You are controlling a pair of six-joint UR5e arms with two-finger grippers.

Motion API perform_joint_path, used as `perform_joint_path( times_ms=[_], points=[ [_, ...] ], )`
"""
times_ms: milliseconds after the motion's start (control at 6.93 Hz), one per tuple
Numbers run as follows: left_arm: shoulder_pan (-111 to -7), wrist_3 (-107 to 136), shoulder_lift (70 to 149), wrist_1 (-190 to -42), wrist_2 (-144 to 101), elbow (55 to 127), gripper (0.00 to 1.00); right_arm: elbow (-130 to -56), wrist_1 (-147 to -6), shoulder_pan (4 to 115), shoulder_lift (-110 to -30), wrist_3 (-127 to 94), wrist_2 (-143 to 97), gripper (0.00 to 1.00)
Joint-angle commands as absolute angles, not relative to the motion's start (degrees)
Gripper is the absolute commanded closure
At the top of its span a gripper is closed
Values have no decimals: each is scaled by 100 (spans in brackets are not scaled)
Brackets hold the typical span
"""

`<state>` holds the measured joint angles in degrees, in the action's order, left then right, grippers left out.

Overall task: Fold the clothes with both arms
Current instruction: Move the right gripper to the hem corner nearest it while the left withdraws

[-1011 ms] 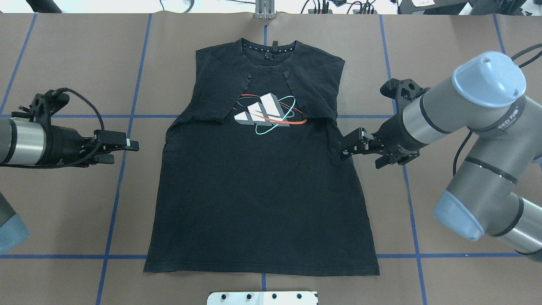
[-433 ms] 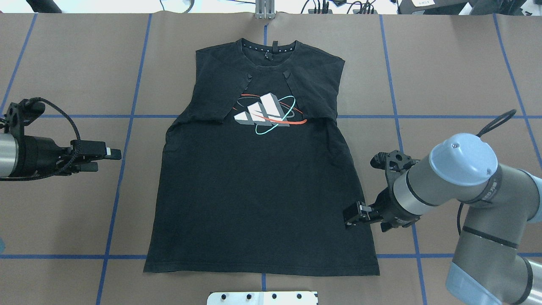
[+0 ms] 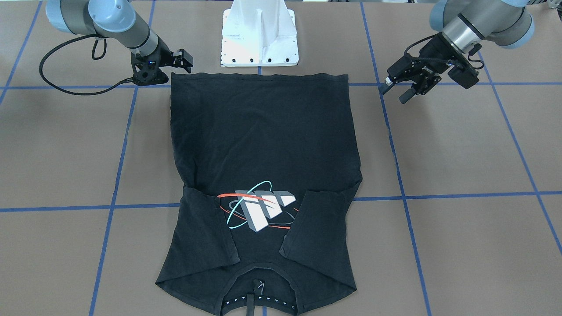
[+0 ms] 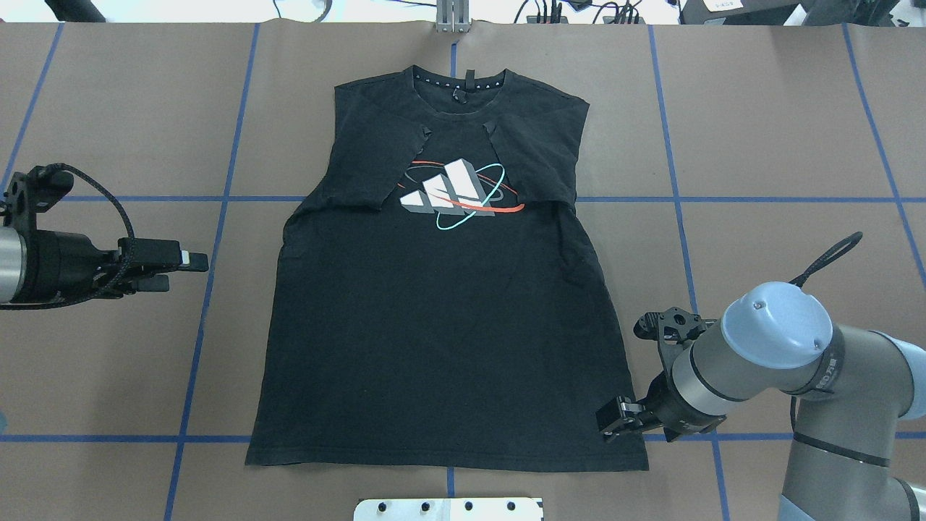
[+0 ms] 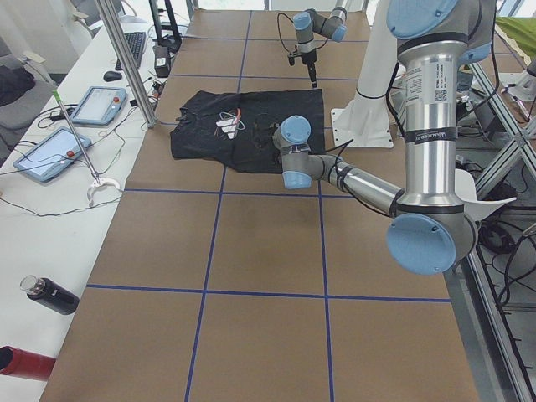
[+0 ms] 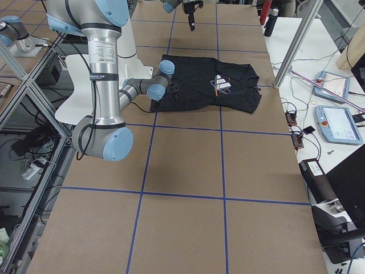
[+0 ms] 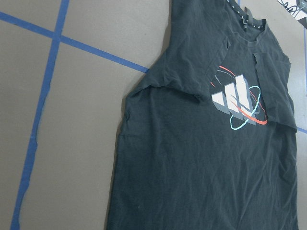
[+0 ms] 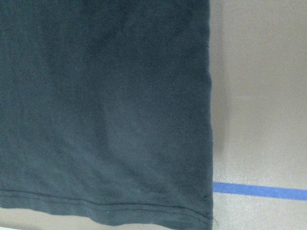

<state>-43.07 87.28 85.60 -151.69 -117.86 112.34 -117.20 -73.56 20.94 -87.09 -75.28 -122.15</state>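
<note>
The black T-shirt (image 4: 448,325) lies flat, print side up, collar at the far edge, both sleeves folded inward beside the bar-and-oval print (image 4: 456,194). My right gripper (image 4: 615,427) hangs over the shirt's near right hem corner, jaws apart and holding nothing; the front-facing view shows this right gripper (image 3: 186,61) just at the hem's corner. The right wrist view holds only that hem corner of the shirt (image 8: 105,105). My left gripper (image 4: 181,271) stands open over bare table, well left of the shirt's side edge; its own camera looks across the shirt (image 7: 201,163).
The white pedestal base (image 3: 260,39) stands just behind the hem. Blue tape lines (image 4: 217,239) cross the brown table. A side bench with tablets (image 5: 92,105) and bottles (image 5: 46,295) runs past the collar end, with a metal post (image 5: 126,63) at its edge.
My right gripper has travelled down the shirt's right edge from under the sleeve to the hem corner. My left gripper drew back leftward from the shirt, then held still.
</note>
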Motion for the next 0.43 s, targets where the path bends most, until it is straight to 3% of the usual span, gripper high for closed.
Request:
perform_joint_path(
  times_ms=[0, 289],
  points=[
    [-4307, 8728, 8613, -15170, -11786, 11241, 0, -11524, -7348, 1864, -8710, -7524, -11876, 0],
    [-4307, 8728, 8622, -15161, -11786, 11241, 0, -11479, -7348, 1758, -8675, -7550, -11839, 0]
  ],
)
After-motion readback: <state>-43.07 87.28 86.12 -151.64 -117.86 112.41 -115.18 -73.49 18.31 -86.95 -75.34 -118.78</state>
